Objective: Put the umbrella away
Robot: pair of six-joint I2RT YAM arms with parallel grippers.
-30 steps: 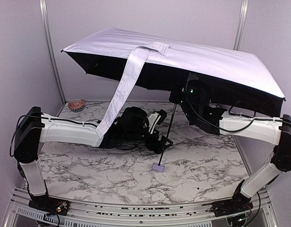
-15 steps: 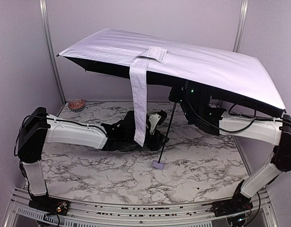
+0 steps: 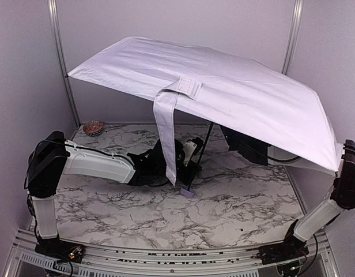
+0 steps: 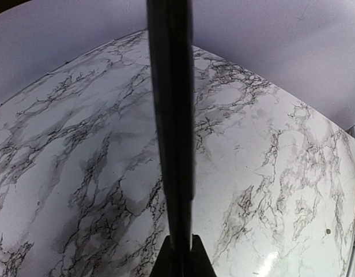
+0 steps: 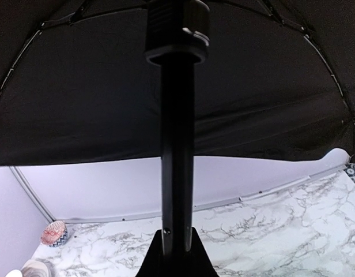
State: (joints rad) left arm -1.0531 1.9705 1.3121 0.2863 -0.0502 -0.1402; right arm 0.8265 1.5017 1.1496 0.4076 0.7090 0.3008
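Note:
The umbrella stands open, its pale lavender canopy point(image 3: 223, 92) spread over both arms and tilted down to the right. A closure strap point(image 3: 166, 133) hangs from the canopy in front of my left arm. The thin black shaft point(image 3: 204, 144) slants down to the small lavender handle point(image 3: 188, 192), which is at the marble tabletop. My left gripper point(image 3: 192, 160) is shut on the lower shaft point(image 4: 172, 115), its fingertips point(image 4: 196, 254) pressed on both sides. My right gripper point(image 5: 177, 234) is shut on the upper shaft point(image 5: 177, 150), below the runner point(image 5: 177, 34) and black lining point(image 5: 79, 86). The canopy hides it from above.
A small patterned bowl point(image 3: 93, 127) sits at the back left corner of the marble table point(image 3: 235, 213), also seen as the bowl point(image 5: 53, 234) from the right wrist. Walls and metal posts point(image 3: 57, 52) close in the sides. The canopy nearly reaches the right arm's elbow point(image 3: 349, 179).
My left gripper went from open beside the shaft to shut on it. The canopy tipped forward and down on the right, now hiding the right wrist. The handle shifted slightly left.

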